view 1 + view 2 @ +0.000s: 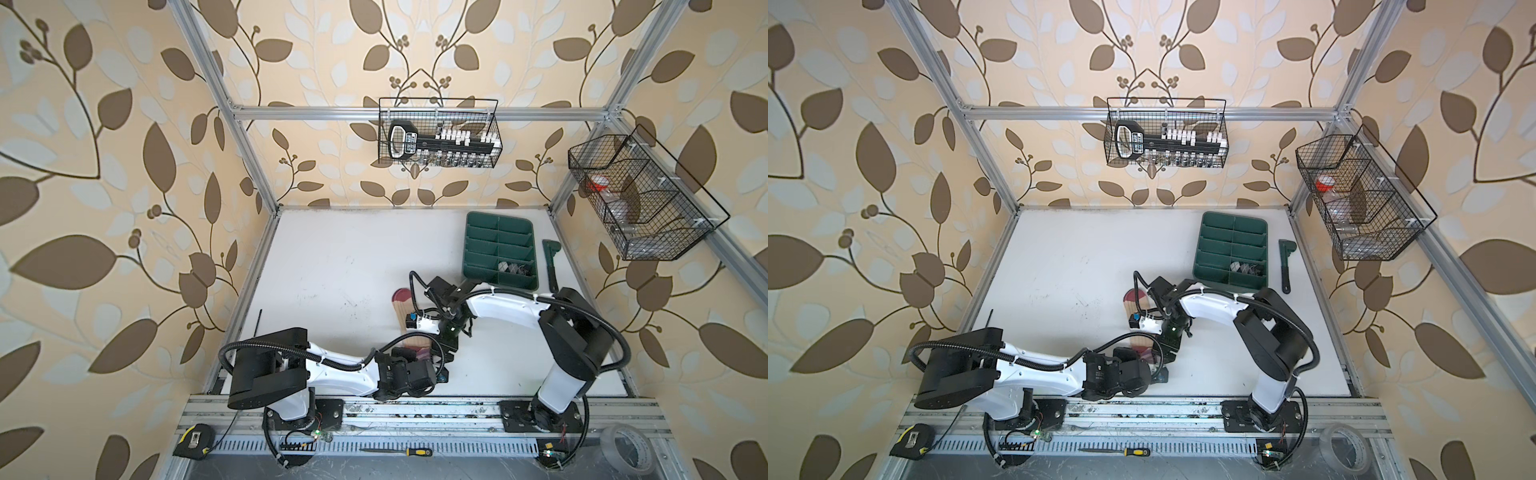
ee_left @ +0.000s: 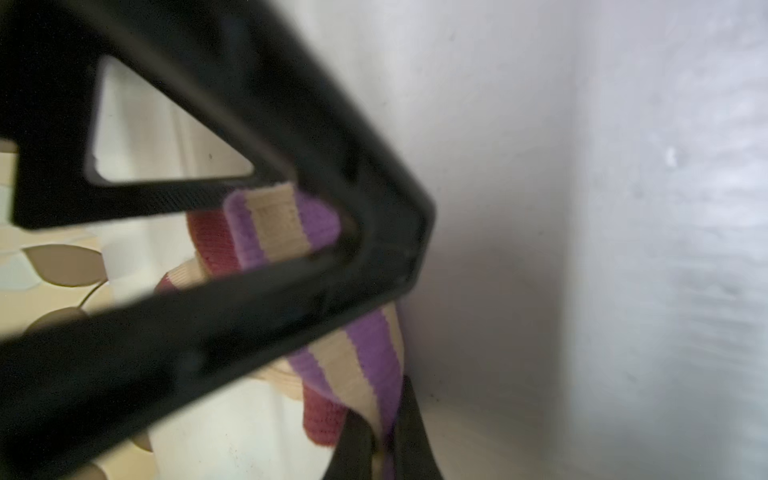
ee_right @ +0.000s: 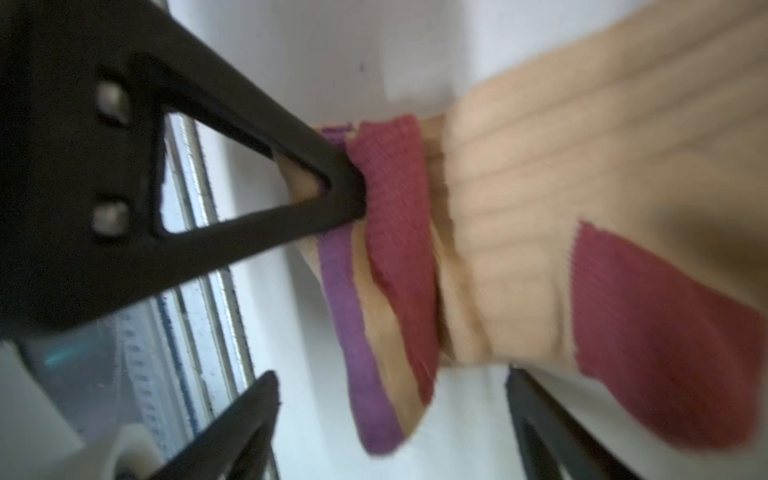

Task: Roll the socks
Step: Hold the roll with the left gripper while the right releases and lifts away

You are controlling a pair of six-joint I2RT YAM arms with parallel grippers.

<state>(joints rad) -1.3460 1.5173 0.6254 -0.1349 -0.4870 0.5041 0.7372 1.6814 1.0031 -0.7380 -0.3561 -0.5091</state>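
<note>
Pinching only a thin fold, the left gripper [image 2: 345, 232] is clamped on the purple-striped cuff of the beige knit sock with maroon toe and heel [image 3: 519, 199], which lies on the white table [image 1: 332, 270]. The right gripper [image 3: 390, 374] stands with jaws apart, holding nothing. On so shallow a hold, the cuff may slip free, or the roll may start skewed. The black argyle sock [image 1: 512, 266] sits in a near compartment of the green divided plastic tray [image 1: 498, 217].

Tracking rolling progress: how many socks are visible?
2. The beige sock lies on the table, partly covered; the black argyle sock sits in the green tray's near compartment. More may be hidden.
</note>
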